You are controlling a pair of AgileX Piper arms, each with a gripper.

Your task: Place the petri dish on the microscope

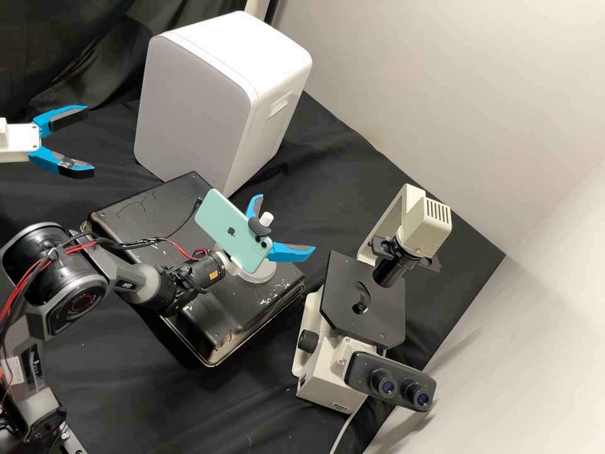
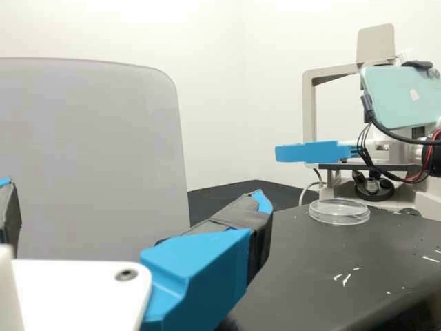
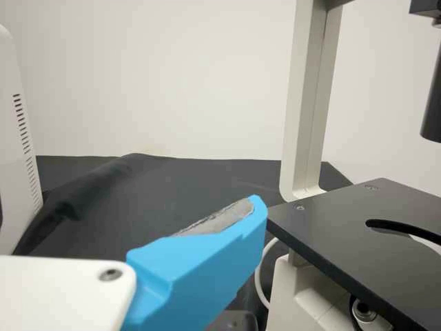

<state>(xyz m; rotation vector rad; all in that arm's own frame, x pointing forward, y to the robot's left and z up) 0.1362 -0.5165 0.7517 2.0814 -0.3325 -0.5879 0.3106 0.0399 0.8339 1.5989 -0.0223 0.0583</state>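
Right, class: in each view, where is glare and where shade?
High view: the black tray shows a pale sheen, the near face of the white box is shaded. Left wrist view: the wall glares, the petri dish rim glints. Right wrist view: the microscope stage has a soft sheen.

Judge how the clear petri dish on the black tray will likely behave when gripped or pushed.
The petri dish looks thin, clear and empty, so probably light and rigid, perhaps crackable under a hard squeeze. It is low, wide and flat, so unlikely to tip. Smooth walls may slip when squeezed.
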